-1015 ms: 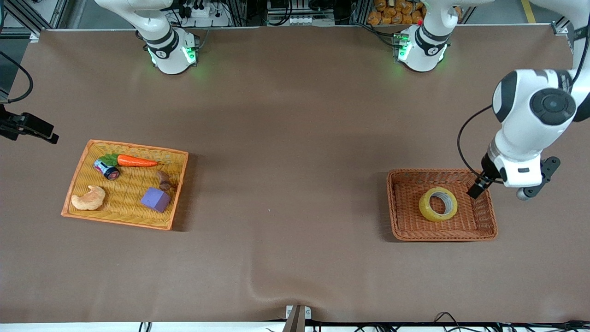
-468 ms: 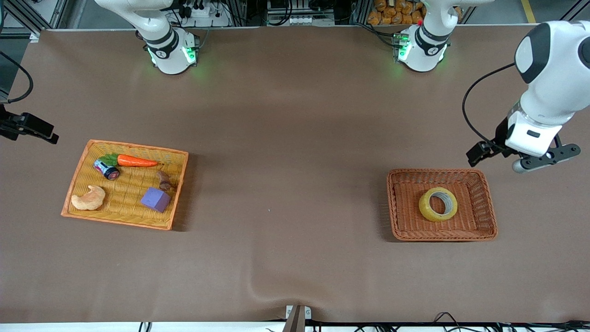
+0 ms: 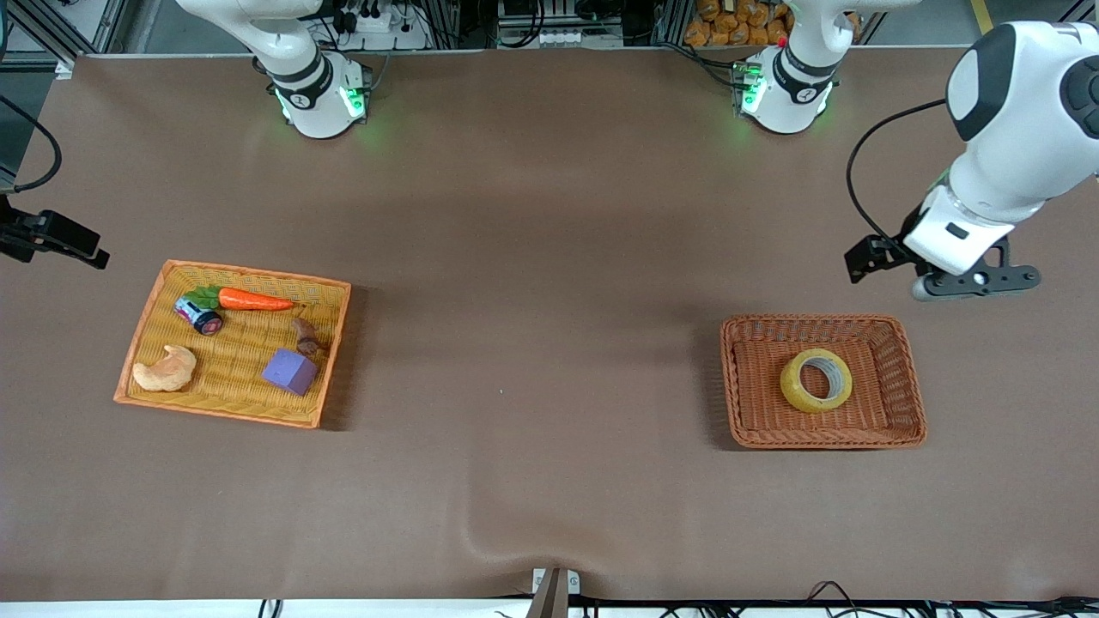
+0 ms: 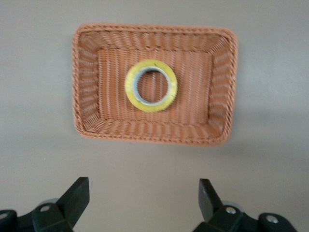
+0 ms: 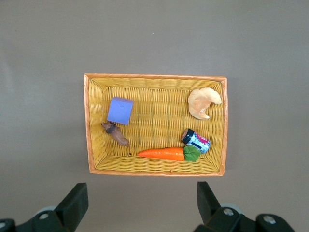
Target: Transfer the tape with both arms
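Left gripper (image 3: 940, 279) hangs with jaws spread wide and nothing between them, over bare tabletop (image 3: 549, 481) near the left arm's end; in the left wrist view both fingers (image 4: 75, 195) stand well apart with only table between.

- Tape (image 3: 816, 379): yellow roll, lying flat, hole up, near the middle of the brown wicker basket (image 3: 738, 386). No long axis to line up on; a ring looks the same from any side.
- Brown basket sits toward the left arm's end of the tabletop. The left gripper is over the table just off that basket's corner toward the bases.
- Yellow tray (image 3: 330, 352), toward the right arm's end, holds a carrot (image 3: 253, 299), a purple block (image 3: 289, 371), a croissant (image 3: 165, 369) and a small can (image 3: 199, 315). No tape there.
- Right gripper (image 5: 140, 203): at the left edge of the front view; its wrist view looks straight down on the yellow tray, fingers wide apart, holding nothing.

Judgement: the left arm is far the nearer to the tape. The scene fits tape waiting to leave the brown basket, or tape just delivered into it.
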